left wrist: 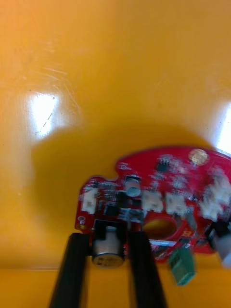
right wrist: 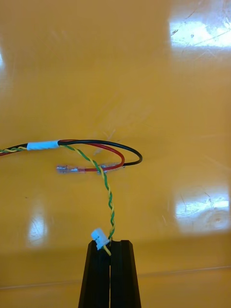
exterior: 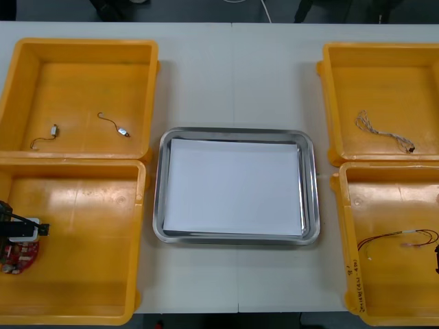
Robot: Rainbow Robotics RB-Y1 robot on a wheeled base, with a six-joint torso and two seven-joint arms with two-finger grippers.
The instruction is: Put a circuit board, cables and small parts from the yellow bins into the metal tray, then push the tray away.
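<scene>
Four yellow bins point(exterior: 82, 42) flank one tray point(exterior: 159, 199). Left gripper point(left wrist: 109, 236) clamps one circuit board point(left wrist: 144, 168), near left. Two cables: loose cable point(exterior: 384, 131) far right; red and yellow cable point(right wrist: 109, 197) near right, pinched by right gripper point(right wrist: 110, 243). Two small metal parts point(exterior: 123, 131), far left.

Below me the light table point(exterior: 233, 75) carries four bins: far left yellow bin point(exterior: 82, 42), near left yellow bin point(exterior: 140, 226), far right yellow bin point(exterior: 324, 103) and near right yellow bin point(exterior: 343, 233). The metal tray point(exterior: 159, 185) lies between them, just beside both near bins and perhaps not touching them.
</scene>
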